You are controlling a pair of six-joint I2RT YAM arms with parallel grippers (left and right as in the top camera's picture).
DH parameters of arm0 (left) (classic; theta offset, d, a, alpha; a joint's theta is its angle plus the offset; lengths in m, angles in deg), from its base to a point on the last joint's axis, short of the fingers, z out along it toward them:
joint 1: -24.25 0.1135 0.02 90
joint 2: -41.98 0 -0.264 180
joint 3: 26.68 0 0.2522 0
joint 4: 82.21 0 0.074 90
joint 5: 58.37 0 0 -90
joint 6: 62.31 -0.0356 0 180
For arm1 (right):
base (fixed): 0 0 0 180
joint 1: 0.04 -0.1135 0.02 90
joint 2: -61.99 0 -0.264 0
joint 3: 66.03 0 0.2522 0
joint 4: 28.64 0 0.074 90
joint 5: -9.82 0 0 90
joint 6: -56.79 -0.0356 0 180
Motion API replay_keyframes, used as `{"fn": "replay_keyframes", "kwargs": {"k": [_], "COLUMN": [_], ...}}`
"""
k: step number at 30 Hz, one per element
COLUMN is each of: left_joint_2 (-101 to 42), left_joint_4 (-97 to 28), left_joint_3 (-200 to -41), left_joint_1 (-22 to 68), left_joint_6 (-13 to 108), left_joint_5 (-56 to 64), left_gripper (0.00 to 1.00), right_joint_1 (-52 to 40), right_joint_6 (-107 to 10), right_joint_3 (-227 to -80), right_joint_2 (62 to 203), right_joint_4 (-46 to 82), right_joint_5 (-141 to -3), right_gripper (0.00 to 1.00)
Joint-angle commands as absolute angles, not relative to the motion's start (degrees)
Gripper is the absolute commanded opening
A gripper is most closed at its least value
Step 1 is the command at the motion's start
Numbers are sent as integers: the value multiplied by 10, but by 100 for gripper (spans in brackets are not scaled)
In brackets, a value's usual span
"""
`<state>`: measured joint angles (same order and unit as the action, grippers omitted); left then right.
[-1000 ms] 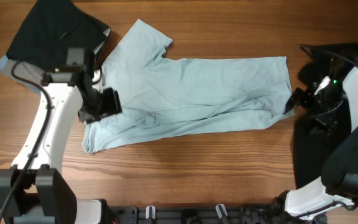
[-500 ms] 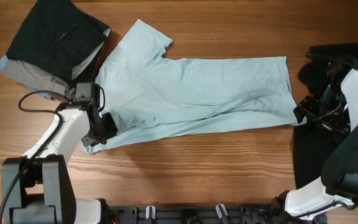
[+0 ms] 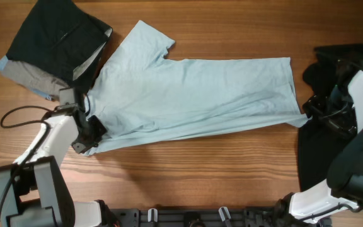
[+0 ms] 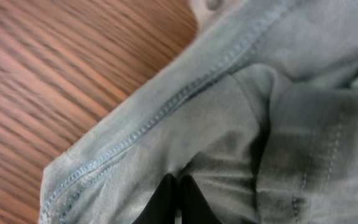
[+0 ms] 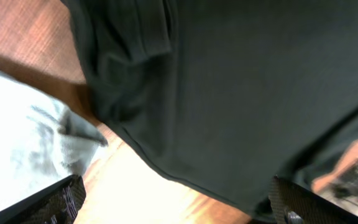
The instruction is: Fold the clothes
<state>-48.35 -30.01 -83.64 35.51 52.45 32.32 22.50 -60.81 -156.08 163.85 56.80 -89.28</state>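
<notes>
**Pale blue shirt stretched sideways between two arms**

Wood-grain tabletop point(image 3: 200, 176) carries the light-blue T-shirt point(image 3: 194, 94), spread flat near the middle. Its long axis runs left to right, dipping a little toward the near edge at the left end. The straight hem faces right, and one short sleeve points to the far edge. A pile of black and grey clothes point(image 3: 52, 38) sits at the far left corner, touching the shirt. A black garment point(image 3: 314, 157) lies at the right edge.

From overhead, the left claw point(image 3: 87, 140) sits on the shirt's near-left corner and the right claw point(image 3: 309, 115) at its near-right corner; finger spacing cannot be read there.

The left wrist view shows it: the left claw point(image 4: 174, 202) has its dark tips pressed together on a bunched fold beside the stitched edge. In the right wrist view the right claw point(image 5: 179, 205) is spread wide over the black garment point(image 5: 229, 87), gripping nothing, with the shirt corner point(image 5: 30, 137) beside one finger.
</notes>
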Motion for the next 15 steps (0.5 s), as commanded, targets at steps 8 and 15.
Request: {"fn": "replay_keyframes", "kwargs": {"k": [8, 15], "left_joint_2": [-520, -520], "left_joint_4": [-297, -299], "left_joint_3": [-815, -815], "left_joint_1": [383, 383], "left_joint_6": [537, 537], "left_joint_5": [366, 366], "left_gripper": [5, 6], "right_joint_1": [356, 359], "right_joint_6": [-480, -545], "right_joint_3": [-1598, -1598], "right_joint_2": [1628, 1628], "right_joint_4": [552, 556], "right_joint_5": [-632, -814], "right_gripper": [100, 100]}}
